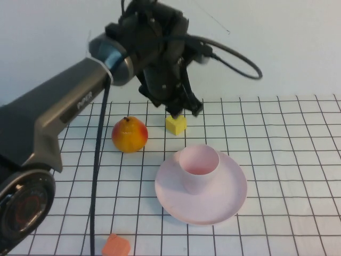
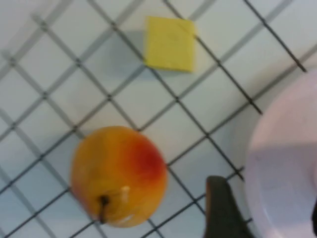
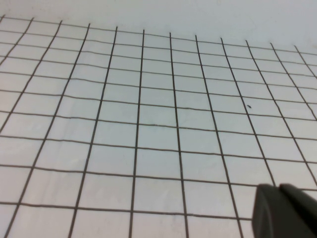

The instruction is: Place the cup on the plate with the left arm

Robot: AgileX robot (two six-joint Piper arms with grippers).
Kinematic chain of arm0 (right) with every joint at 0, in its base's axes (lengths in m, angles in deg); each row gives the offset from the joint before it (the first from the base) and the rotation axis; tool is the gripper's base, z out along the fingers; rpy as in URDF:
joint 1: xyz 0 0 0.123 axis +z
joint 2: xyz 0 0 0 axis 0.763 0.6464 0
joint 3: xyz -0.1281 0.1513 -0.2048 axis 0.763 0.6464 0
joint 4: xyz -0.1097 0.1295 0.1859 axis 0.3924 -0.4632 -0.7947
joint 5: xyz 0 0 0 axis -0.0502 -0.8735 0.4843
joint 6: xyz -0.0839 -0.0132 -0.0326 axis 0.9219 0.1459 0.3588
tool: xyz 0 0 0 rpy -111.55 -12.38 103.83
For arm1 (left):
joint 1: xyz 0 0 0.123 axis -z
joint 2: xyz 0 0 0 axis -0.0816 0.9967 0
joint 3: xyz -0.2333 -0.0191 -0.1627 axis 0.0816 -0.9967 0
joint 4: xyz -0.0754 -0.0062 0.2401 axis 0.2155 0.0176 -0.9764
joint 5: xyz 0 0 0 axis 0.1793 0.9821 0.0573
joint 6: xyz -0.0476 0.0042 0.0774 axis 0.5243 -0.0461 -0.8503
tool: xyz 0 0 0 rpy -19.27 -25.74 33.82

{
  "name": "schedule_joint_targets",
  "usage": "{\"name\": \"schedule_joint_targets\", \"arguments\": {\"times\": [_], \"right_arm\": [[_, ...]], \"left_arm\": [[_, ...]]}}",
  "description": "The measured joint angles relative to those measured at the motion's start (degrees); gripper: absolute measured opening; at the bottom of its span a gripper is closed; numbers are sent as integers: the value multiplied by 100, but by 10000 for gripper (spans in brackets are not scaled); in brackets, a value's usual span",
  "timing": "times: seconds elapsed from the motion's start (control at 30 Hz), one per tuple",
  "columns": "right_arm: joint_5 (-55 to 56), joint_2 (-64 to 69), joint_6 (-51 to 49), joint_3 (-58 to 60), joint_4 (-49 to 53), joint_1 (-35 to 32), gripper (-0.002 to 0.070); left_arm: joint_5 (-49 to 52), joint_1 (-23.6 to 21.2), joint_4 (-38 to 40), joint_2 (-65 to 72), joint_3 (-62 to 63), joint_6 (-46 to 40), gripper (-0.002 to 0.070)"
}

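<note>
The pale pink cup [image 1: 200, 168] stands upright on the pale pink plate [image 1: 224, 205] at the middle of the table. My left gripper [image 1: 184, 111] hangs above the table behind the plate, over the yellow cube, apart from the cup. It is open and empty. In the left wrist view the left gripper [image 2: 265, 208] shows one dark finger [image 2: 223, 210] over the plate's rim [image 2: 282, 163]. My right gripper [image 3: 277, 191] is shut and empty over bare grid cloth; it is out of the high view.
An orange-red pear [image 1: 129, 134] lies left of the plate, also in the left wrist view [image 2: 119, 176]. A yellow cube [image 1: 176, 124] sits behind the plate, also in the left wrist view [image 2: 170, 43]. A small orange piece [image 1: 116, 246] lies at the front edge.
</note>
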Motion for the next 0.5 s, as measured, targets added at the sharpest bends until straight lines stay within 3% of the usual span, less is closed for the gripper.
{"name": "schedule_joint_targets", "arguments": {"times": [0.13,0.2,0.5], "right_arm": [[0,0,0,0,0,0,-2],[0,0,0,0,0,0,-2],[0,0,0,0,0,0,-2]], "left_arm": [[116,-54,-254,-532,592,446,113],[-5,-54,-254,-958,705,489,52],[-57,-54,-1018,-3203,813,501,3]]}}
